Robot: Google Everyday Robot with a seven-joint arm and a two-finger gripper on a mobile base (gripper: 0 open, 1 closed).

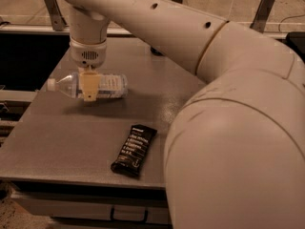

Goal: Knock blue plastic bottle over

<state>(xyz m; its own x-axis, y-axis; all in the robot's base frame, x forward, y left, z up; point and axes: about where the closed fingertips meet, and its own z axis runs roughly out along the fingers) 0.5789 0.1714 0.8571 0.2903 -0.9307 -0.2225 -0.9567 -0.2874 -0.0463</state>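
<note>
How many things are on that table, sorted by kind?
Plastic bottle: 1, lying on its side, the robot's hand right over its middle.
Snack bar: 1, black wrapper.
Dark item: 1, mostly hidden behind the arm.
Total: 3.
</note>
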